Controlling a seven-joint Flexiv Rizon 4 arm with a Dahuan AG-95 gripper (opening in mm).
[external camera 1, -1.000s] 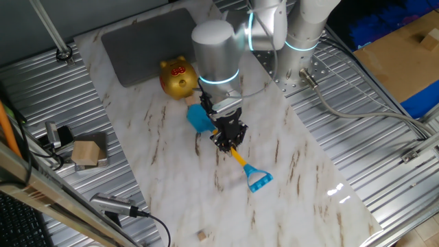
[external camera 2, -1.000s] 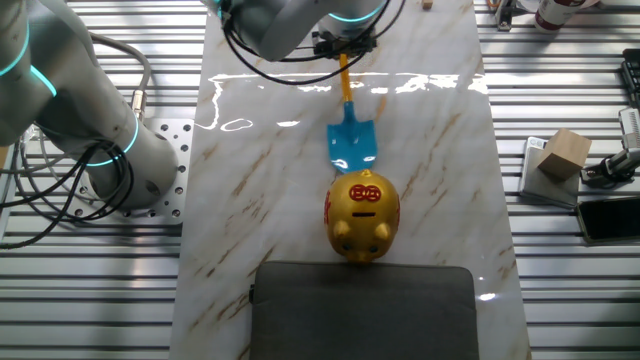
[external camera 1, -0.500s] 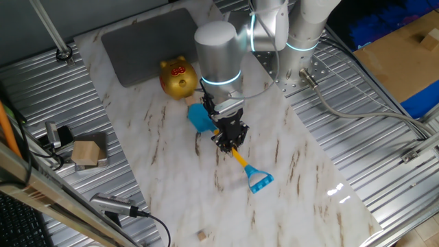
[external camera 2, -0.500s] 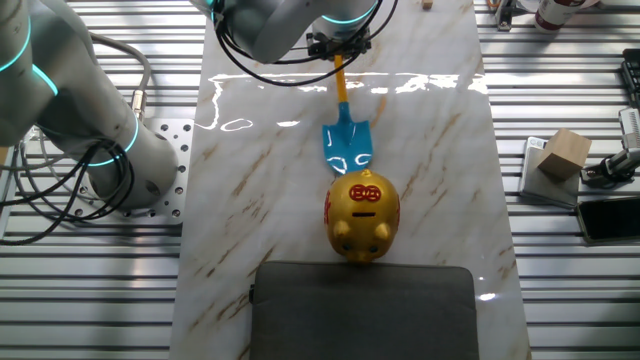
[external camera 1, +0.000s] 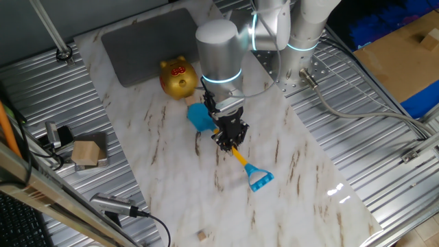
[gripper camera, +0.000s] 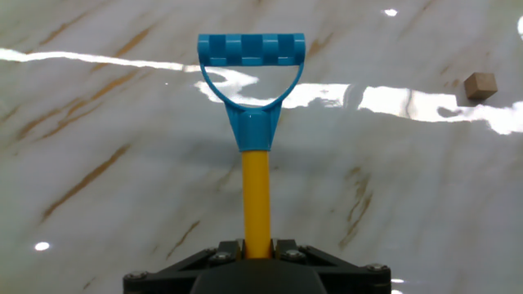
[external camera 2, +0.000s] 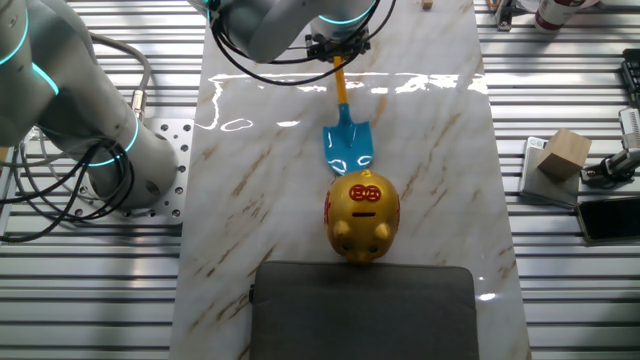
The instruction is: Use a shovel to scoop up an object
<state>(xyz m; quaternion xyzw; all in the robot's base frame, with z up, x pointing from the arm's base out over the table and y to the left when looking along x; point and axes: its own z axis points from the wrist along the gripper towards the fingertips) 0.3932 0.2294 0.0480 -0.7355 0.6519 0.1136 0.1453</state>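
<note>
The shovel has a light-blue blade [external camera 1: 199,118], a yellow shaft [external camera 1: 240,158] and a blue D-shaped end [external camera 1: 260,180]. My gripper [external camera 1: 228,137] is shut on the yellow shaft, with the blade just off the marble and pointing at the gold pig bank [external camera 1: 176,77]. In the other fixed view the gripper [external camera 2: 338,48] holds the shaft and the blade [external camera 2: 348,148] sits right before the pig [external camera 2: 362,213]. In the hand view the gripper [gripper camera: 257,245] clamps the shaft below the D-end [gripper camera: 252,61]. The tiny tan cube [external camera 1: 202,235] lies far off near the table's front edge; it also shows in the hand view [gripper camera: 480,86].
A grey pad [external camera 1: 147,41] lies behind the pig. A larger tan block [external camera 1: 87,152] and small devices sit on the metal rack left of the marble top. The robot base [external camera 1: 302,41] stands at the back right. Cables run along the left edge.
The gripper and shovel shifted slightly; the blade moved a little sideways in front of the pig. In the last half second almost nothing moved.
</note>
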